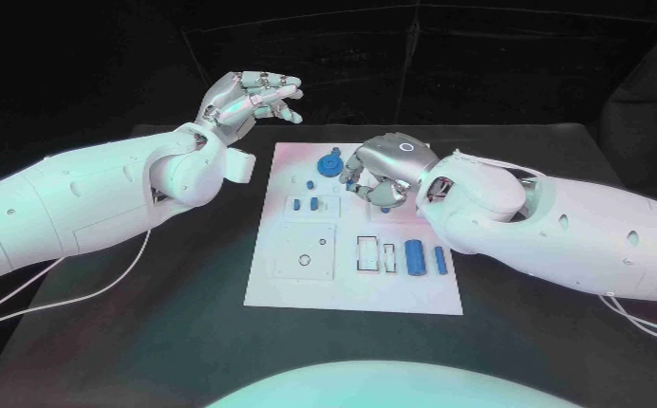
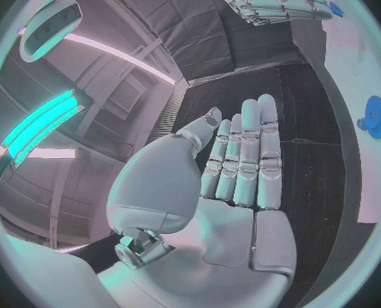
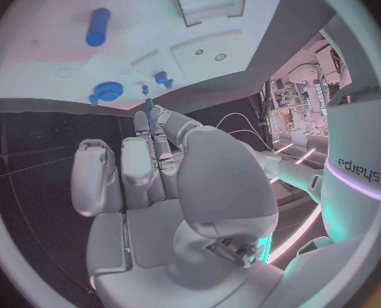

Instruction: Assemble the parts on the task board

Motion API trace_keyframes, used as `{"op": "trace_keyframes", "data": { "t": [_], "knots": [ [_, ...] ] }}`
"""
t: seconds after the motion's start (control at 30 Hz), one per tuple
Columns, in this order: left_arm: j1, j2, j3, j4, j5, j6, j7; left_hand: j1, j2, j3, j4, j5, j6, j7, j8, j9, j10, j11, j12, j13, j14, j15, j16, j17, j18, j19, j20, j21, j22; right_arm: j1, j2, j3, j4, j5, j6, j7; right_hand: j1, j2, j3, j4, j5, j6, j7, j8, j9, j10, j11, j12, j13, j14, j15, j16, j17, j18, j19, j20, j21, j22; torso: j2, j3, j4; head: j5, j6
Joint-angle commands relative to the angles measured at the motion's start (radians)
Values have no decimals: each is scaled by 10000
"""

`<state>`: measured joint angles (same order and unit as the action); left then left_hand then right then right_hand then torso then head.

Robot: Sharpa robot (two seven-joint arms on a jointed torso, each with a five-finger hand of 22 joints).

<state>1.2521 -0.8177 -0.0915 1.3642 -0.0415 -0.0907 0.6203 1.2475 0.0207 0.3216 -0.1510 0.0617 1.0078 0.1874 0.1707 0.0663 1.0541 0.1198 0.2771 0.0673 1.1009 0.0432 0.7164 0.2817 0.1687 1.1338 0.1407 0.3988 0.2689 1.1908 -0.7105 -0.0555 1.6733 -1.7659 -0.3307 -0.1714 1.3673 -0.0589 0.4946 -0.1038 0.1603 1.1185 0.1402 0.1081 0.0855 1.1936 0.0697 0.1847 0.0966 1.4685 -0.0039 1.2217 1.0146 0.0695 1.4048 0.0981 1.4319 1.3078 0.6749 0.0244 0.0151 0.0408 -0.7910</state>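
Task board mid-table; gear at its far edge, two cylinders near its right edge

Our left arm comes in low from the side and bends up at the wrist, so our left hand hangs raised in the air at the far side, away from our body. From the head view its fingers look loosely curled; from the left wrist view the fingers lie straight and side by side, thumb out to one side, palm bare, gripping nothing. Our right arm reaches in across the middle, its wrist bent over. Our right hand faces downward there, back of the hand up, fingers curled under. In the right wrist view, our fingertips pinch a thin blue piece.
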Motion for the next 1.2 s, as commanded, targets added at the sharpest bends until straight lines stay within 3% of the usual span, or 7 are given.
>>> {"op": "trace_keyframes", "data": {
  "t": [0.03,0.13,0.27,0.5,0.73,0.97,1.2],
  "knots": [
    [16,25,9,27,60,134,116,51,33,-1,-84,42,31,7,4,9,-39,0,41,-15,93,-6,-52,-19,140,81,9,-51,-18,-159,193,-3,80,161,109,252,-123,6,66,20,26,27,40,-17,-1,9,18,-53,-10,150,-67,28,-18,-124,55,3,50,160,2,-17,-9,74,-47],
    [18,36,10,46,60,125,121,28,18,-16,-84,43,29,12,3,8,-40,5,41,-16,97,-2,-61,-25,136,84,11,-59,-27,-368,479,-8,-17,251,446,330,-127,3,65,21,29,25,42,-20,-2,8,20,-55,-11,150,-66,29,-18,-124,54,3,50,159,3,-33,-15,199,-66],
    [20,55,10,72,60,129,115,16,13,-23,-83,42,28,13,3,8,-39,6,42,-16,100,0,-65,-28,135,86,12,-63,-31,-704,773,-16,-210,326,835,450,-166,-1,59,42,51,14,55,-38,-7,-4,31,-72,-20,151,-58,32,-26,-124,51,5,53,160,3,-1,-5,401,-174],
    [22,84,10,89,60,140,120,3,7,-32,-82,42,25,15,1,7,-41,8,42,-16,103,3,-71,-31,134,88,13,-68,-37,-1020,1083,-26,-542,374,1156,595,-181,-8,52,48,66,8,58,-46,-10,-7,34,-78,-22,154,-55,40,-18,-125,52,7,56,164,4,12,-6,525,-245],
    [22,106,10,116,60,153,168,4,5,-31,-98,61,-8,25,-16,-1,-61,14,35,-20,103,5,-87,-42,133,91,11,-82,-51,-1143,1174,-61,-739,393,1266,660,-188,-14,48,49,74,3,60,-52,-11,-10,35,-82,-24,153,-54,34,-31,-125,51,7,56,163,19,18,-17,646,-317],
    [22,138,10,91,60,218,139,-14,-8,-43,-104,80,-34,38,-30,-5,-80,25,28,-22,100,12,-104,-52,130,90,15,-97,-66,-1192,1170,-193,-796,398,1283,701,-188,-14,48,49,74,3,60,-52,-11,-10,35,-82,-24,153,-54,34,-31,-125,51,7,56,163,18,22,-21,695,-354],
    [22,156,10,64,60,251,112,-14,-8,-43,-104,80,-34,38,-30,-5,-80,25,28,-22,100,12,-104,-52,130,90,15,-97,-66,-1214,1187,-222,-875,343,1232,692,-195,-17,45,51,87,-3,62,-60,-14,-15,38,-88,-27,154,-52,37,-32,-122,43,9,52,154,11,20,-32,730,-394]
  ]
}}
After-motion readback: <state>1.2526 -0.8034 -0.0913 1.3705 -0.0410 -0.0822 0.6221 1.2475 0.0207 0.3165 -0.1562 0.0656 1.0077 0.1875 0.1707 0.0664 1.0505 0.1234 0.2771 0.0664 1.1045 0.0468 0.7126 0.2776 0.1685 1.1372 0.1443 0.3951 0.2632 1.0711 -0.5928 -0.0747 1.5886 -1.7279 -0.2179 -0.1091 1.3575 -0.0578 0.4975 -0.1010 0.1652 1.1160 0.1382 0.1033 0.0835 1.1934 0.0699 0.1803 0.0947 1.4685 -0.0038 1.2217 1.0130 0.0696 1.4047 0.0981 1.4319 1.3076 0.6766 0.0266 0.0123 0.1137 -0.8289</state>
